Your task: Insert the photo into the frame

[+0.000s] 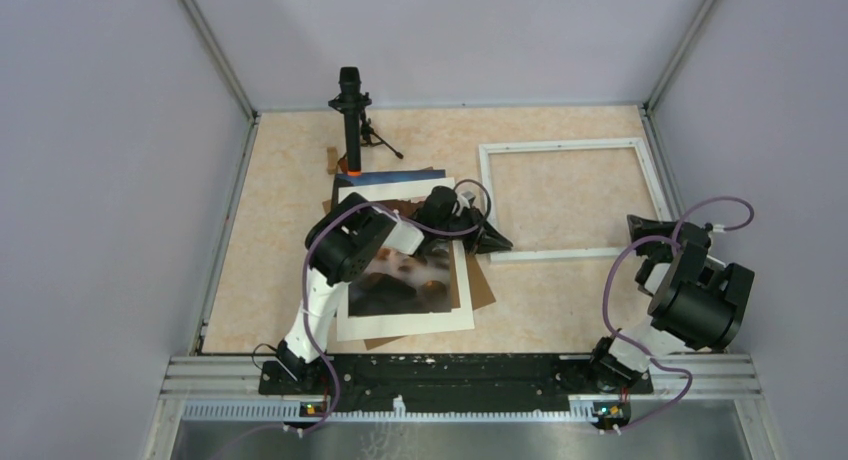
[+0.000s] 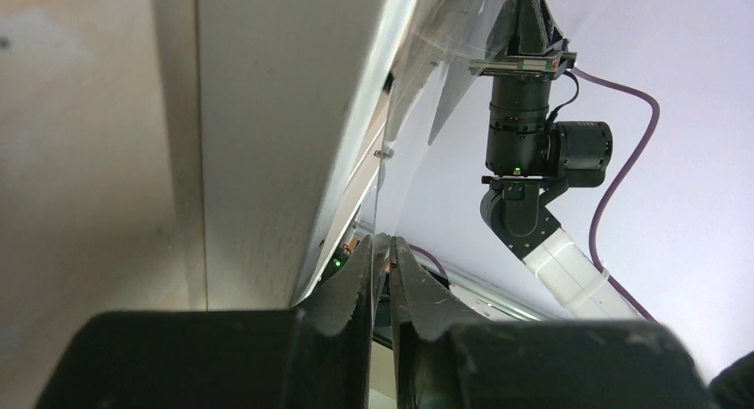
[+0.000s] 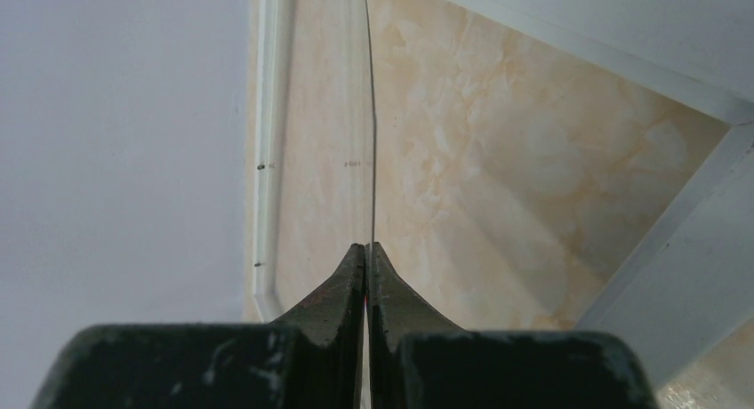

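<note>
1. The left pincer has its fingers a narrow slit apart. The edge of a clear sheet runs up through that slit. Whether the pads touch the sheet cannot be told from the left wrist view.
2. The right pincer is pressed together on the same clear sheet. The sheet shows as a thin dark line rising straight from between its tips.
3. From above, the left pincer sits just off the frame's near left corner. The right pincer is by the near right corner, so the two face each other along the near rail.
4. The frame lies flat on the right rear part of the counter. The marbled counter surface shows through its opening.
5. The photo lies flat to the left of the frame and apart from it, outside the rails. It is a dark print with a white border, and the left arm crosses over its upper half.
6. Under the photo lies a brown cardboard sheet, showing past the photo's right and near edges.
7. A strip of blue paper shows at the photo's far edge. What it belongs to is hidden.
8. A black stand is upright at the back of the counter, just beyond the photo.
9. In the left wrist view the right arm shows through and past the clear sheet.
</note>
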`<state>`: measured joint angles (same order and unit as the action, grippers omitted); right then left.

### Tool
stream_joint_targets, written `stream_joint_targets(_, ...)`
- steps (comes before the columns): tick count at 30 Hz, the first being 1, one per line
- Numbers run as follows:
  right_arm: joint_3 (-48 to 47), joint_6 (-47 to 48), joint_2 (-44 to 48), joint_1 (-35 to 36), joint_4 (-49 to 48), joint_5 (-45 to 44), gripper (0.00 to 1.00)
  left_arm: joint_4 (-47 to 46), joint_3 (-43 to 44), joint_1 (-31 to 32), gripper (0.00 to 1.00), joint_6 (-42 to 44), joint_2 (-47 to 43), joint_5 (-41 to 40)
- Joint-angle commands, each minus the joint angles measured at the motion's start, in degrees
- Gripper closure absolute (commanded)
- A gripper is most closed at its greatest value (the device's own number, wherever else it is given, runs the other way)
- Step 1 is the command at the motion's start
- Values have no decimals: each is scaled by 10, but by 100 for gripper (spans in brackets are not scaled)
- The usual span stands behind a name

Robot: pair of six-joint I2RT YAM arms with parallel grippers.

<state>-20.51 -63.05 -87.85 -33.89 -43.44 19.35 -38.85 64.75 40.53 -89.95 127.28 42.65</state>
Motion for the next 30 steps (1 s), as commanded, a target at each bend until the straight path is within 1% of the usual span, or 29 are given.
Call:
stream_joint_targets(1,6,4,2,0,-39,-17,100,-2,29,-2,85,10,13,6)
stream_joint_targets(13,19,-5,2,0,-65,-21,100,8,48,-3,87,13,26,3)
stream_joint_targets(17,18,-4,4,1,-60,-23,100,14,58,-4,87,14,32,2)
stream_joint_targets(23,14,-4,-6,3,-63,-18,100,20,50,-8,87,19,28,3)
stream_joint_targets(25,12,-4,-10,5,-63,-16,100,29,46,-9,85,26,23,3)
stream_joint_targets(29,10,-5,-17,8,-69,-14,100,53,38,-10,83,44,7,4)
stream_joint_targets(30,9,-6,-19,10,-70,-14,99,58,35,-9,79,47,1,4)
